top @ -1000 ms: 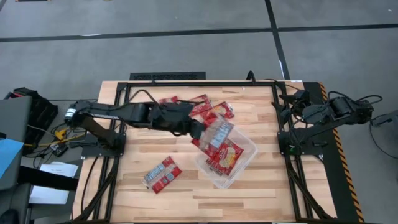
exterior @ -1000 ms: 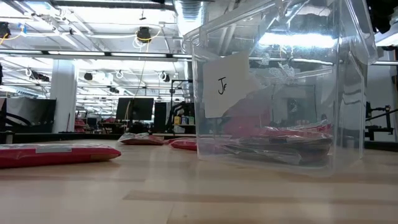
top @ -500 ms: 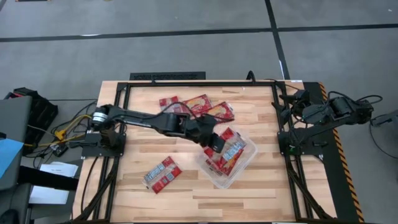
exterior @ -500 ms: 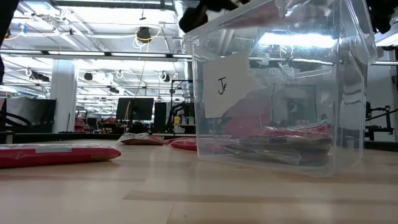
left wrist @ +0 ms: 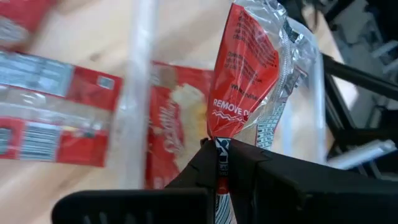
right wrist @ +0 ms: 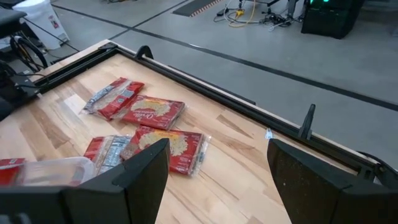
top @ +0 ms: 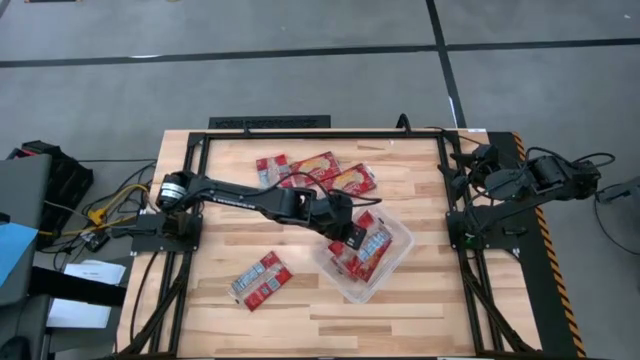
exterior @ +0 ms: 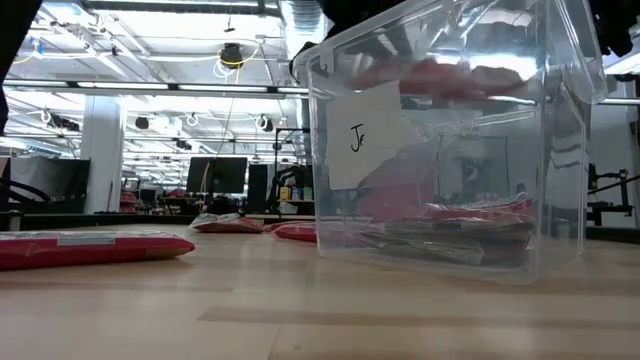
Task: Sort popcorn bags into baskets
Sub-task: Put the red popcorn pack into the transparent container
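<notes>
Left pincer pinches a bag by its edge, hanging it over the tub so it can drop onto those inside. Right pincer spread, parked at the table edge. Five bags lie loose on the wood; workshop beyond.

- Left gripper in high view: too small/dark to sep. fingertips from held bag.
- Bag's lower end hidden betw. fingers in left wrist view.
- Packets at tub bottom smeared thru plastic, low view; count unclear.
- Tub top cut off by frame edge.
- Right gripper: fingertips in view.
</notes>
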